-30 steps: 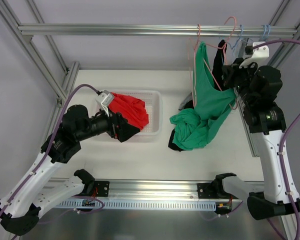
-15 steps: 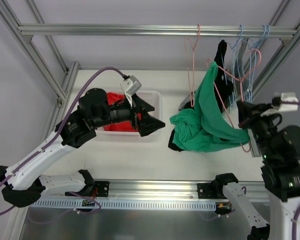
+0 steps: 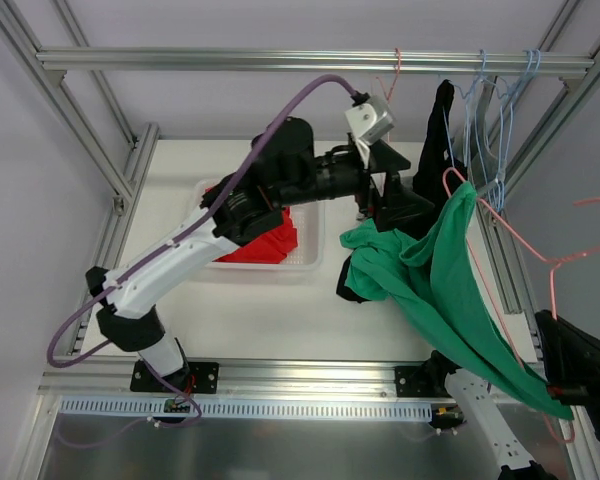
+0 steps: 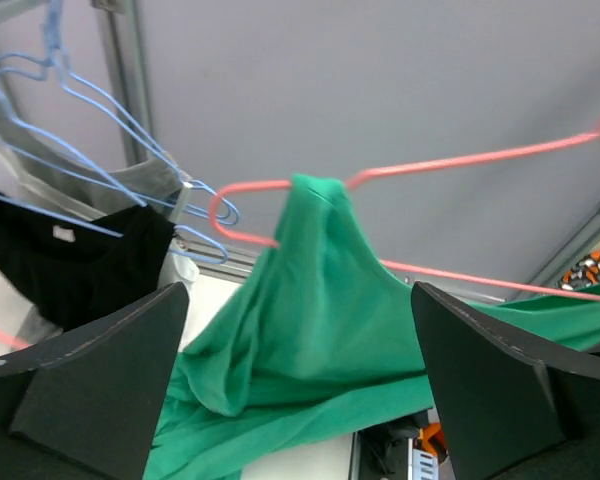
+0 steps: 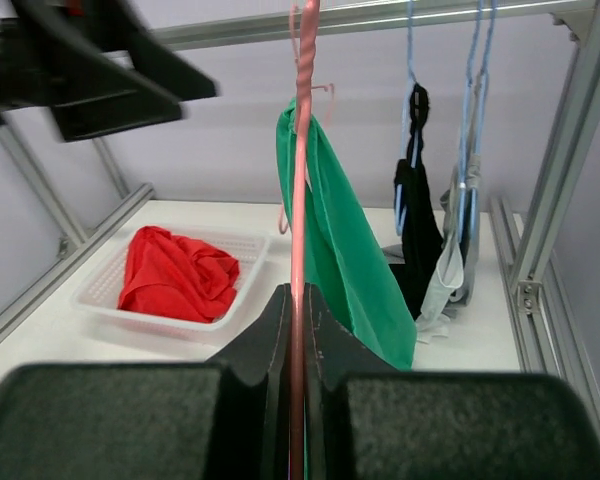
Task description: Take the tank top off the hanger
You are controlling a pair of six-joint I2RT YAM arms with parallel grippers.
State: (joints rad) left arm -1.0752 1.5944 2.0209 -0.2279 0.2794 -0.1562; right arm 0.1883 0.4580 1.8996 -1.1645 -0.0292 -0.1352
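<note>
While the right gripper (image 5: 298, 335) sits clamped tight on the wire of the pink hanger (image 5: 300, 150), the left gripper (image 3: 392, 192) is spread wide and holds nothing. In the left wrist view its two fingers (image 4: 100, 385) frame the cloth with clear air on both sides.

Position of the tank top (image 3: 450, 270): green, slung from the hanger at both ends. One strap is looped over the bent shoulder end of the wire, seen best in the left wrist view. From there the body runs in a long drape toward the right gripper low at the right of the top view. The other part lies bunched on the table (image 3: 230, 310), partly over a dark garment. The hanger's hook appears free of the rail (image 3: 280, 60).

Other items: a red garment (image 3: 265, 235) in the white basket (image 3: 315, 215), a black garment (image 3: 442, 115) and blue hangers (image 3: 480, 90) on the rail.

Handling estimate:
- Garment looks light, thin and limp. It has no stiffness and should stretch rather than slide when pulled.
- The narrow strap is not the only part on the wire, but it is the likely snag point at the hanger's curl.
- The wire looks thin and springy, so it may flex under a sideways pull.

Grasp point, my judgement: pinch the gathered fabric just below the strap's peak, where the folds are thick enough to hold. Draw it off along the hanger arm and past the curled end, not straight down.
</note>
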